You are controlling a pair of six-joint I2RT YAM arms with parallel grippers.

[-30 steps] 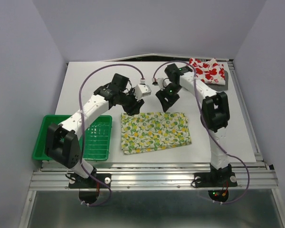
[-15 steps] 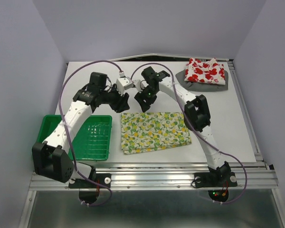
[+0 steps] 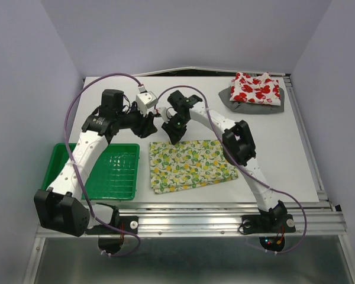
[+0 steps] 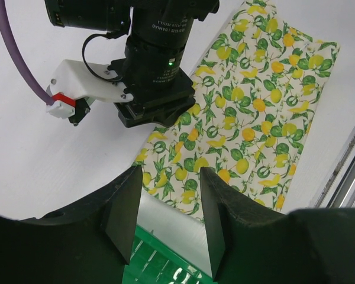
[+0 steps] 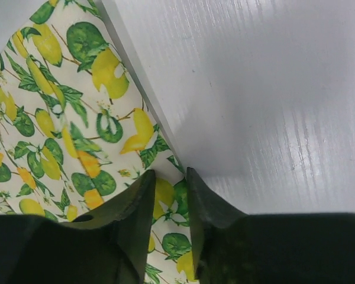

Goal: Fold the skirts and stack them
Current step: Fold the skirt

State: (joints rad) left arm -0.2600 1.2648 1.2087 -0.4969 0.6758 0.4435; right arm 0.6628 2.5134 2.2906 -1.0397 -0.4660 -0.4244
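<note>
The lemon skirt (image 3: 192, 165) lies folded flat at the table's middle front. It also shows in the left wrist view (image 4: 254, 112) and the right wrist view (image 5: 59, 118). The red-print skirt (image 3: 257, 89) lies on the grey skirt (image 3: 244, 105) at the back right. My right gripper (image 3: 171, 131) is low at the lemon skirt's far edge, left of its middle. Its jaws stand a narrow gap apart (image 5: 170, 195) astride the cloth's edge, and the cloth there lies flat. My left gripper (image 3: 149, 125) hovers just left of it, open and empty (image 4: 168, 219).
A green plastic tray (image 3: 109, 171) sits at the front left beside the lemon skirt; its rim shows under the left fingers (image 4: 165, 266). The right gripper's body (image 4: 154, 77) is close beside the left gripper. The table's metal front rail (image 3: 189, 207) runs along the near edge.
Both arms swung left. The right gripper moved from above the skirt's far edge down to that edge, left of its middle. The left gripper drew back towards the tray. The skirts have not moved.
</note>
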